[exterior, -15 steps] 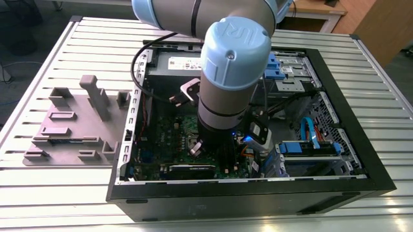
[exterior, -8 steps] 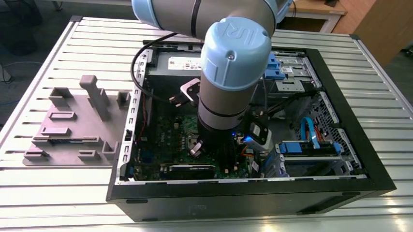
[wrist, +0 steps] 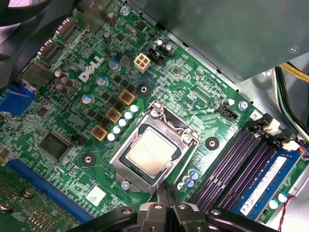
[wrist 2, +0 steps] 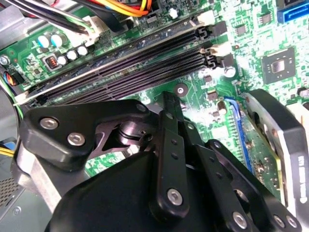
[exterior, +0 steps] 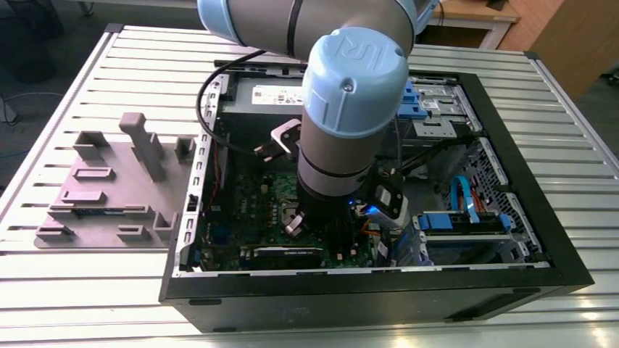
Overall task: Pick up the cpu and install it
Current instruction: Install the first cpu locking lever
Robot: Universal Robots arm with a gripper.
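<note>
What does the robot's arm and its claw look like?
The arm is a thick silver-grey tube with pale blue caps on its rounded joints, and a black cable loops beside it. The claw is black, made of bolted linkage bars with silver screw heads and thin tips.

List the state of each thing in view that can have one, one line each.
cpu: seated in the socket, silver top up.
socket: frame around the cpu.
gripper: holds nothing, fingertips together beside the socket.
computer case: lying flat, side open.
memory slots: one filled, the others empty.
</note>
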